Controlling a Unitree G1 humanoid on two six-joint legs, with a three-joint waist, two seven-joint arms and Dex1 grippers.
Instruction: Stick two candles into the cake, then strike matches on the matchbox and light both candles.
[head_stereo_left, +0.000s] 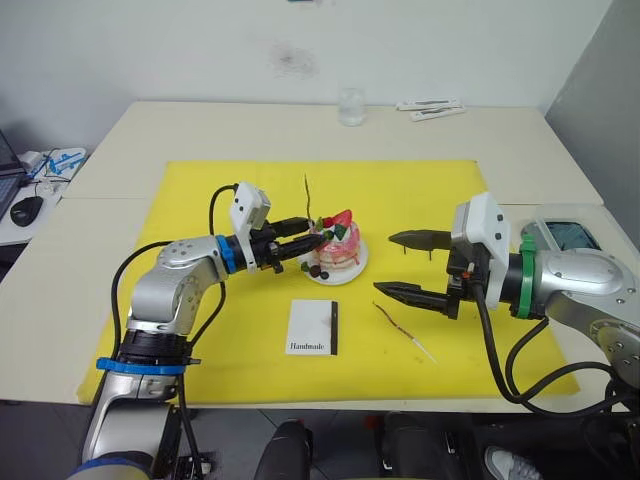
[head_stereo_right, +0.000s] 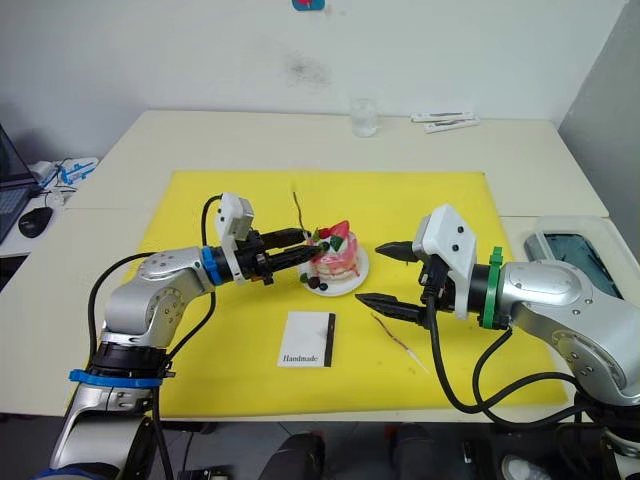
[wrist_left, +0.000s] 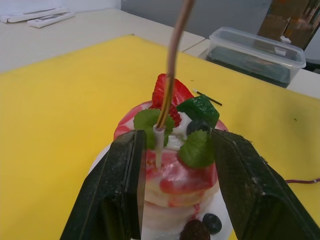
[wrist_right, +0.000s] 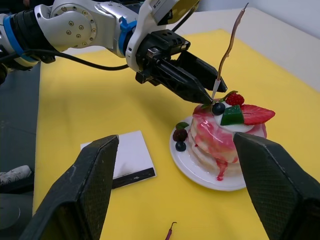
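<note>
The pink-and-white cake (head_stereo_left: 338, 248) sits on its white plate (head_stereo_left: 352, 272) in the middle of the yellow mat. One wavy candle (head_stereo_left: 308, 200) stands upright in the cake's top. My left gripper (head_stereo_left: 317, 240) is at the cake's left side, open, one finger (wrist_left: 122, 185) on each side of the candle's pale base without touching it. The second candle (head_stereo_left: 397, 324) lies on the mat right of the matchbox (head_stereo_left: 313, 327). My right gripper (head_stereo_left: 385, 263) hovers wide open just right of the cake, above that candle. A short dark match (wrist_left: 209, 98) lies right of the cake.
The yellow mat (head_stereo_left: 190, 200) covers the table's middle. A glass (head_stereo_left: 351, 105) and white packets (head_stereo_left: 430, 107) stand at the far edge. A clear plastic container (head_stereo_left: 566, 236) is beside my right arm. A mouse (head_stereo_left: 27, 210) sits on a side table at the left.
</note>
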